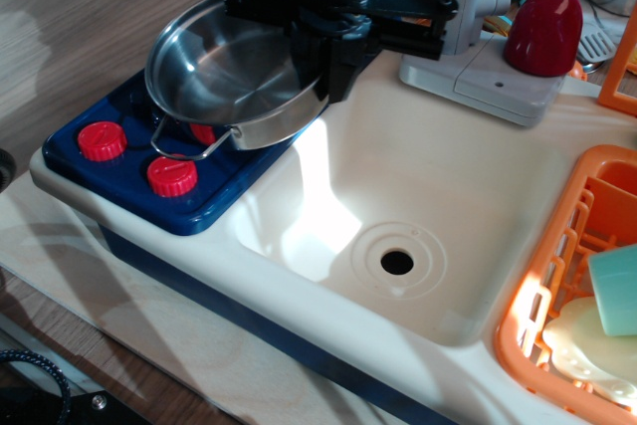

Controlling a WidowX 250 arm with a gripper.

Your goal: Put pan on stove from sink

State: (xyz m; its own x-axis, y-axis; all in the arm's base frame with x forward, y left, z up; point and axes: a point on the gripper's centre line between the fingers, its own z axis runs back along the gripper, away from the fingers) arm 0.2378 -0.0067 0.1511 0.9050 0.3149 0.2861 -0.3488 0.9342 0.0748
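The shiny steel pan (224, 72) hangs in the air above the near burner of the dark blue stove (114, 161), tilted toward the camera, with one wire loop handle (184, 143) dangling at its front. My black gripper (320, 72) is shut on the pan's right rim and holds it up. The cream sink (448, 196) lies to the right with its round drain hole (397, 263) showing and nothing in it. The stove's burners are hidden under the pan and gripper; two red knobs (171, 175) show at its front.
A grey faucet (468, 7) stands behind the sink with a dark red object (542, 32) beside it. An orange dish rack (572, 286) holding pale items sits at the right. The wooden tabletop (80, 37) lies to the left.
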